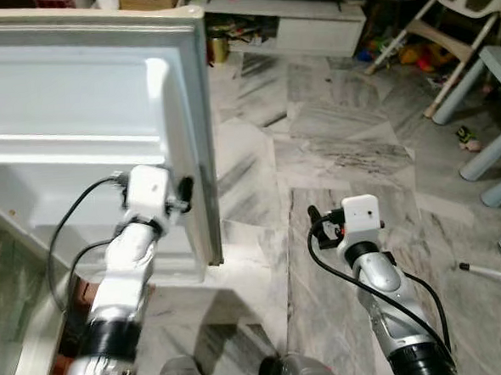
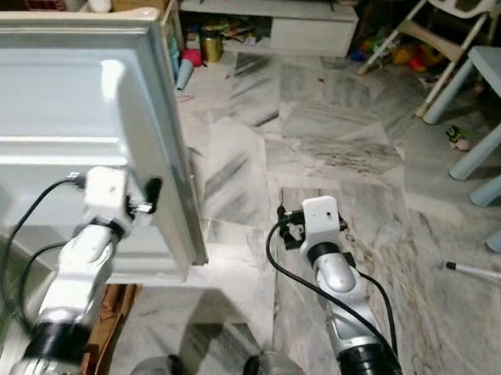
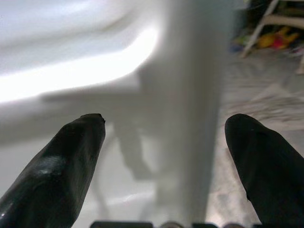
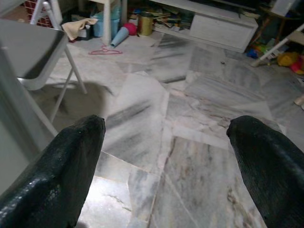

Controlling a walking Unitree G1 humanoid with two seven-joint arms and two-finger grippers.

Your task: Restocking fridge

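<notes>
Left gripper: jaws spread wide, nothing between them, the two black fingers set either side of the free edge of the fridge door, inner face toward one finger, marble floor beyond the other. In the head views that gripper sits at about 8 o'clock, right against the lower part of the door's edge; whether it actually touches the edge cannot be told. Right gripper: jaws likewise released and empty, held low at about 5 o'clock, aimed out over bare floor toward a folding chair and the clutter by a low white cabinet. Door stands swung open, at 10 to 11 o'clock. Handling judgement: rigid moulded liner, smooth and likely slippery, hinged, so it should swing on a light push rather than need a lift; the thick outer edge looks the best place to hook or pinch. Containers: the door's moulded shelf ledge appears bare; part of the fridge interior shows at 8 o'clock, contents not discernible. No stock item seen in either gripper.
</notes>
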